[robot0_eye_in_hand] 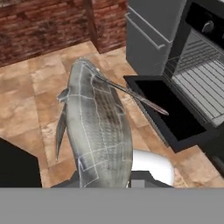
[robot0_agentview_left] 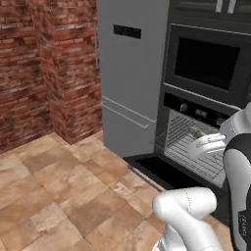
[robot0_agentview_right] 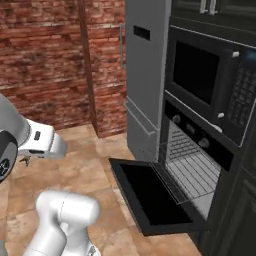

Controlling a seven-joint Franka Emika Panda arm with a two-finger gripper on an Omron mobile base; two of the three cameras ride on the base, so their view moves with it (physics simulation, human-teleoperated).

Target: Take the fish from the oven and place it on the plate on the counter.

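Note:
The fish [robot0_eye_in_hand: 98, 127], grey and scaled, hangs close before the hand camera above the tiled floor. My gripper [robot0_agentview_left: 196, 135] is shut on it, and the fish's body hides the fingertips. The black oven [robot0_agentview_right: 192, 162] stands open. Its door [robot0_agentview_right: 150, 195] lies flat and its light grey racks [robot0_eye_in_hand: 205, 87] are bare. In the hand view the oven is to the right of the fish, and the hand is outside the cavity. The plate is out of view.
A black microwave [robot0_agentview_right: 205, 85] sits above the oven. To the oven's left stands a tall grey fridge [robot0_agentview_left: 132, 73], then a red brick wall [robot0_agentview_left: 44, 63]. Brown floor tiles [robot0_agentview_left: 63, 191] stretch left of the open door.

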